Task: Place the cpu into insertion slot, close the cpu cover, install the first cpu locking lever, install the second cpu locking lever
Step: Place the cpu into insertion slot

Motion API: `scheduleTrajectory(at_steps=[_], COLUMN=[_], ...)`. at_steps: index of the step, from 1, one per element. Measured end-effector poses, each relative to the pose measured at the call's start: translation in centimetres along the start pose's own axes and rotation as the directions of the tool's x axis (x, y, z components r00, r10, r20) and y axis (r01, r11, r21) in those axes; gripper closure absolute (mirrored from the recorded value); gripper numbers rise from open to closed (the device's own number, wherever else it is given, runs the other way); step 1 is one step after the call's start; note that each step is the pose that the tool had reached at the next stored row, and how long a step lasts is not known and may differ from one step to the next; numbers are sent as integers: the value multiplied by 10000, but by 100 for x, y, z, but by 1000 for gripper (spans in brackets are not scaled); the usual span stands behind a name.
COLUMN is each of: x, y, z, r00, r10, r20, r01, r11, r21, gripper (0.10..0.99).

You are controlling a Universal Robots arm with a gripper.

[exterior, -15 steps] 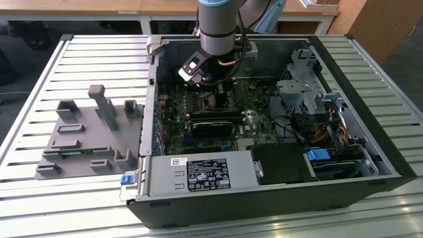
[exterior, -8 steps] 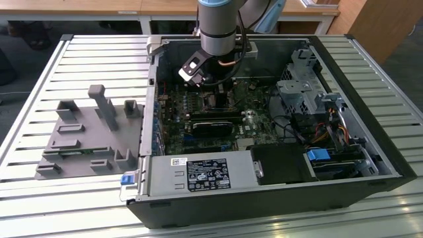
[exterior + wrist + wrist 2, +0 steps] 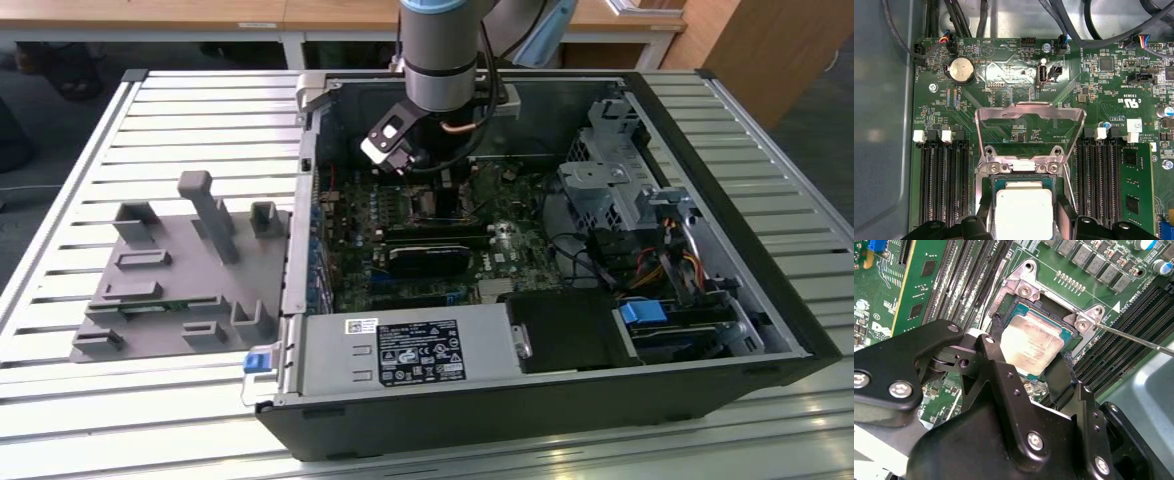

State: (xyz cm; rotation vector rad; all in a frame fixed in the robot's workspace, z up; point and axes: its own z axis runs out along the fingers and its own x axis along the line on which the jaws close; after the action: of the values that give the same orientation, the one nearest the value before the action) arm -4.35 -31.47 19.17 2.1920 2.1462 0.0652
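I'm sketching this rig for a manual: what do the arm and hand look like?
The arm is a grey metal tube with a light-blue ring, a black cable looping beside it and a white-and-black block at the wrist. The hand is matte black linked plates with silver screw heads.

A slatted metal table point(image 3: 134, 420) stands before wooden desks point(image 3: 134, 12).

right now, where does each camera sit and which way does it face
exterior view: apart and high, looking down into the open computer case; the arm and end effector reach in.
second wrist view: behind the end effector, looking down at the cpu.
first wrist view: at the wrist, facing the board and raised cpu cover.
both wrist views share the cpu and end effector.
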Motion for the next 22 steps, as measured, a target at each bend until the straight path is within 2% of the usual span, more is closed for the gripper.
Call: scheduleTrajectory(at_steps=[5,6,14,15,22], x=[-1,0,1,1,-1], y=[4,6,10,10,13], z=[0,0,3,1,-44], r00=[10000,10000,10000,10000,10000], r10=[0,0,0,0,1], r20=[4,3,-3,-1,0], r01=[0,0,0,0,-1], r11=[10000,10000,10000,10000,10000], r21=[4,3,-2,-1,0], gripper=[486,545,533,471,471])
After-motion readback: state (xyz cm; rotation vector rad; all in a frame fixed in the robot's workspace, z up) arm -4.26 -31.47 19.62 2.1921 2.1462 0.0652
